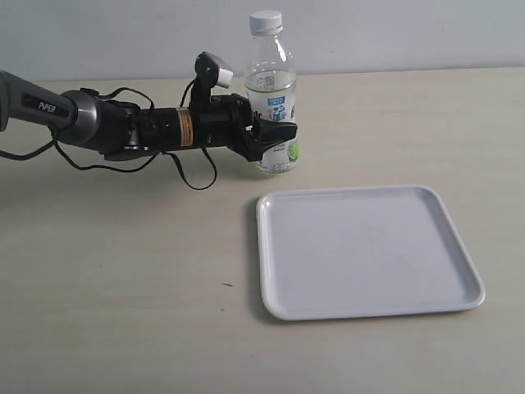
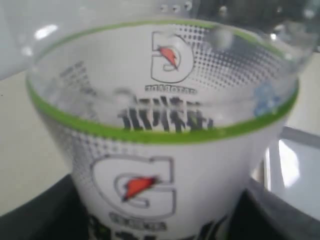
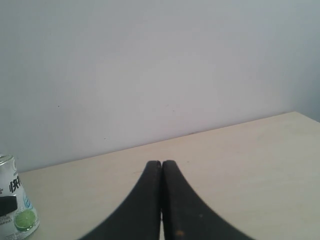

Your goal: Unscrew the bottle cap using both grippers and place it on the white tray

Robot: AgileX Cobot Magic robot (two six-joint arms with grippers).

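The clear bottle (image 1: 271,90) stands upright on the table behind the white tray (image 1: 369,250), with its white cap (image 1: 266,21) screwed on top. My left gripper (image 1: 275,133) reaches in from the left and is shut on the bottle's labelled lower half. In the left wrist view the bottle (image 2: 160,150) fills the frame, with a black finger pressed against each side. My right gripper (image 3: 161,163) is shut with nothing in it and is out of the exterior view. Its camera catches the bottle's base (image 3: 12,210) at the frame's edge.
The "PiPER" arm (image 1: 74,115) and its loose black cables (image 1: 193,172) lie across the table's left side. A pale wall runs behind the table. A corner of the tray (image 2: 295,170) shows beside the bottle in the left wrist view.
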